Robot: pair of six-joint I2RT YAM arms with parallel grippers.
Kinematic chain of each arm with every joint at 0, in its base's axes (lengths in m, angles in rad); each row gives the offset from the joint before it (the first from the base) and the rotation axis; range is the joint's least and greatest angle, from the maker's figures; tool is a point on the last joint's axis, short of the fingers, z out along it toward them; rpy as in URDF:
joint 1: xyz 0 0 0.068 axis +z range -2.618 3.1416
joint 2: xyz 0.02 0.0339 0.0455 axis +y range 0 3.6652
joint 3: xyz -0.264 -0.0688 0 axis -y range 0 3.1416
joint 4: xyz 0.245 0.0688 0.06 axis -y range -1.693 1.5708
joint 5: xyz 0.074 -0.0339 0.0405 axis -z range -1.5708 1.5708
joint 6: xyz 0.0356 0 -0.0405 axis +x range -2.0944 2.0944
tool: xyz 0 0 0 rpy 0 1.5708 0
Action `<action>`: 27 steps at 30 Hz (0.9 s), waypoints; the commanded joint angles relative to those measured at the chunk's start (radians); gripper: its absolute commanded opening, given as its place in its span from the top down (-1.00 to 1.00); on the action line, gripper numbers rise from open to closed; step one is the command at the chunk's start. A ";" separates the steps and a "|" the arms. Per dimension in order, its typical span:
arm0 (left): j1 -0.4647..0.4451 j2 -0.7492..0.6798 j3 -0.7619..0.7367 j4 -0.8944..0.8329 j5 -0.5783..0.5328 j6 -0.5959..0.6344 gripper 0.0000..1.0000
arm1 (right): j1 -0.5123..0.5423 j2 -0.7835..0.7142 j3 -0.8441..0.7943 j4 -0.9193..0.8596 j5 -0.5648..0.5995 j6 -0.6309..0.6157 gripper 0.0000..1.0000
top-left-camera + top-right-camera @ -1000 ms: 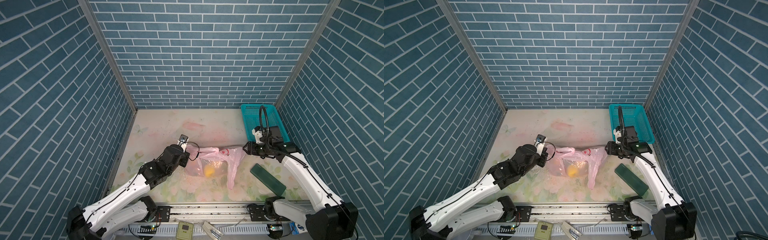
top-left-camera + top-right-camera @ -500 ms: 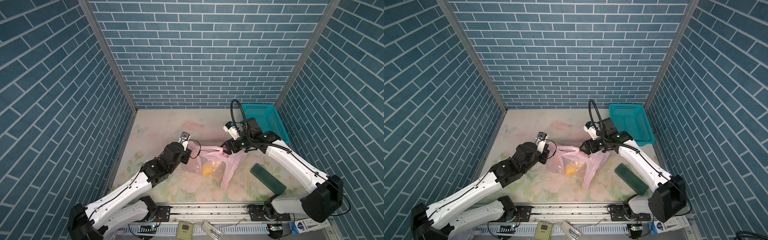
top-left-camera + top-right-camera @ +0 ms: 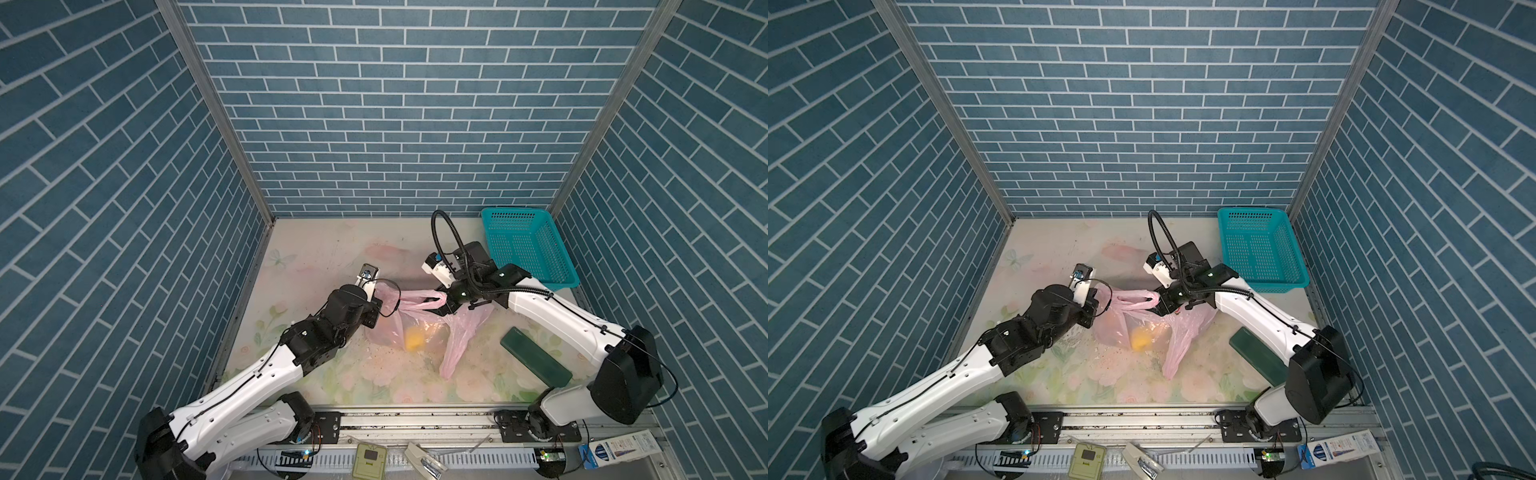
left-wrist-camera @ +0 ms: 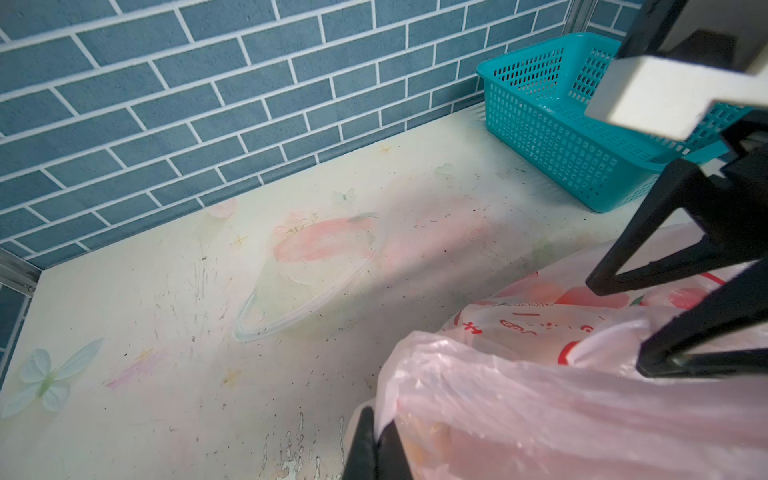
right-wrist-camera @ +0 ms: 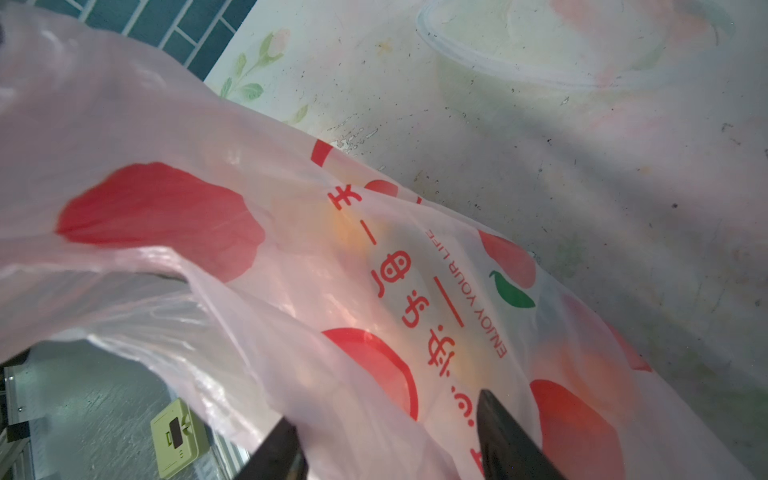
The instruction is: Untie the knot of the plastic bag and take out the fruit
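Translucent pink plastic bag [image 3: 386,328] printed with red apples lies on the floral desk [image 3: 324,257] holding a yellow fruit [image 3: 413,341], its film clamped in the closed left pincer [image 4: 376,428], while the right pincer [image 5: 384,409] straddles a handle loop [image 3: 417,296], jaws apart; opposed pulling may tear the thin film.

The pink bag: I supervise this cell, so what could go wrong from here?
1. The left gripper pinches thin film of the plastic bag; pulling against it could tear it.
2. The right gripper has its jaws apart around loose film, so closing may catch the wrong fold.
3. The yellow fruit weighs the bag down; a tug might drag it.
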 commanded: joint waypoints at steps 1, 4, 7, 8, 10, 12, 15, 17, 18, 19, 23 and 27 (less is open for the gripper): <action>0.005 -0.027 -0.009 0.017 -0.021 -0.010 1.00 | 0.009 0.024 0.031 0.037 0.052 -0.012 0.18; 0.005 -0.038 -0.013 -0.011 -0.019 -0.023 1.00 | 0.008 0.003 0.032 0.055 0.075 0.002 0.87; 0.005 -0.059 -0.010 -0.043 -0.014 -0.043 0.35 | 0.008 -0.027 0.048 0.040 0.092 0.010 1.00; 0.005 -0.067 -0.004 -0.052 -0.014 -0.052 -0.02 | 0.008 -0.040 0.056 0.032 0.098 0.010 1.00; 0.005 -0.083 0.010 -0.070 -0.020 -0.069 -0.47 | 0.008 -0.062 0.069 0.020 0.101 0.013 1.00; 0.005 -0.100 0.027 -0.082 -0.028 -0.081 -0.67 | 0.008 -0.078 0.083 0.009 0.100 0.015 1.00; 0.005 -0.111 0.062 -0.084 -0.019 -0.085 -0.89 | 0.008 -0.087 0.102 -0.007 0.098 0.015 1.00; 0.005 -0.100 0.089 -0.083 -0.007 -0.082 -0.99 | 0.008 -0.091 0.112 -0.003 0.092 0.018 1.00; 0.005 -0.092 0.100 -0.078 0.003 -0.078 -0.99 | 0.008 -0.093 0.115 0.000 0.091 0.022 1.00; 0.005 -0.080 0.115 -0.073 0.015 -0.076 -0.99 | 0.008 -0.091 0.121 0.003 0.086 0.027 1.00; 0.005 -0.012 0.164 -0.052 0.108 -0.088 -0.99 | 0.008 -0.081 0.147 -0.001 0.091 0.035 1.00; 0.005 0.037 0.164 -0.005 0.157 -0.104 -0.99 | 0.008 -0.087 0.156 0.007 0.091 0.042 1.00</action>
